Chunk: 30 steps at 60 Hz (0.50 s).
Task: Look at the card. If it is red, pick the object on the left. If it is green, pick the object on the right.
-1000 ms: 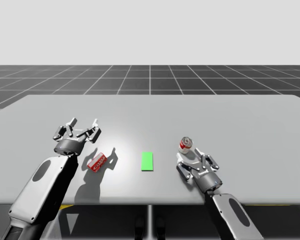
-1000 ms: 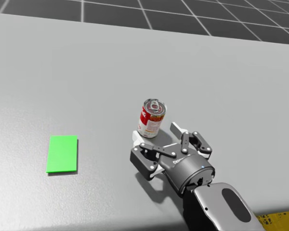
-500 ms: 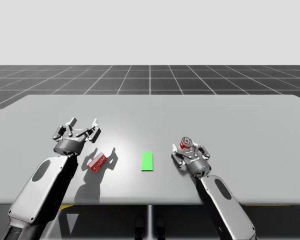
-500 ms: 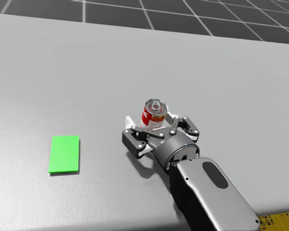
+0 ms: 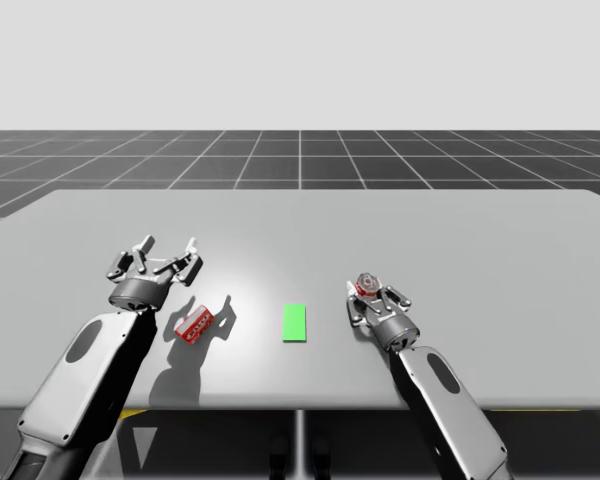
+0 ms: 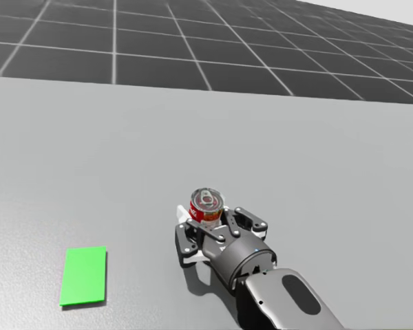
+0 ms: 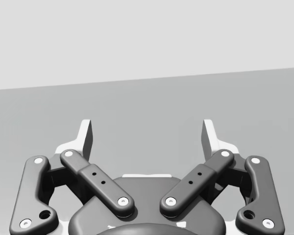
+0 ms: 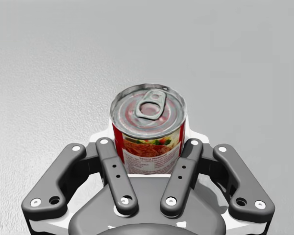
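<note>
The card (image 5: 295,323) lying flat mid-table is green (image 6: 83,275). To its right stands a red can (image 5: 367,287) with a silver pull-tab lid (image 6: 206,206). My right gripper (image 5: 372,300) is around it. In the right wrist view the can (image 8: 149,127) sits upright between the fingers (image 8: 102,139), which press on both its sides, so the gripper (image 8: 148,142) is shut on it. A small red box (image 5: 195,326) lies left of the card. My left gripper (image 5: 163,252) hovers open behind that box, nothing between its fingers (image 7: 85,137).
The grey table (image 5: 480,230) runs wide behind and to the right of the can. Its front edge lies close under both forearms. Beyond the table there is only a dark gridded floor.
My right gripper has slid forward around the red can and closed on it. My head has turned upward, showing more floor. The left arm has not moved.
</note>
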{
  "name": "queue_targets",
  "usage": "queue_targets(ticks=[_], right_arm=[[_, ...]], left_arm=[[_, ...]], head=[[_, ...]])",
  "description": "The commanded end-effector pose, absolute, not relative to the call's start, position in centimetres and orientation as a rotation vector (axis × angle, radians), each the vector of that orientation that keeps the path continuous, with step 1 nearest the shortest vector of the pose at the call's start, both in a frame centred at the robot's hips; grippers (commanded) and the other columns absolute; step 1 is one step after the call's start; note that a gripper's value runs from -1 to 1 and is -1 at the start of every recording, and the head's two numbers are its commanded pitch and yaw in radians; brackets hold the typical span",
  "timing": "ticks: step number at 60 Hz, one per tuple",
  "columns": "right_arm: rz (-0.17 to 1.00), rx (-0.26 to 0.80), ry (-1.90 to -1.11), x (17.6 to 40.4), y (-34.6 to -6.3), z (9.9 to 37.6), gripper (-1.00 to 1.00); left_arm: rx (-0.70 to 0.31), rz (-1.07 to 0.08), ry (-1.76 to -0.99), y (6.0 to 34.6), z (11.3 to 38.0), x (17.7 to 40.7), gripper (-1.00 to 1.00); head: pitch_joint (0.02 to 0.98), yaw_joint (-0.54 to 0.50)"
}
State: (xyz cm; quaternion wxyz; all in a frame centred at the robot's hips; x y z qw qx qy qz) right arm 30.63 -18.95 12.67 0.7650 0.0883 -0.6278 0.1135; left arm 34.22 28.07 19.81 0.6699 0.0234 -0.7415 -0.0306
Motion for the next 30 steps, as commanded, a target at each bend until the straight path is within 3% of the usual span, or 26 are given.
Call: queue_targets(ticks=[1, 13, 30], right_arm=[[0.162, 0.135, -1.340, 30.6, -19.2, 11.5, 1.00], [0.169, 0.131, -1.352, 30.4, -19.2, 11.5, 1.00], [0.165, 0.132, -1.375, 30.5, -19.4, 12.8, 1.00]], left_arm=[[0.055, -0.071, -1.668, 28.1, 19.7, 34.3, -1.00], [0.054, -0.072, -1.668, 28.1, 19.6, 34.3, -1.00], [0.053, -0.071, -1.669, 28.1, 19.6, 34.3, -1.00]], head=[[0.584, -0.29], [0.460, -0.32], [0.438, -0.33]])
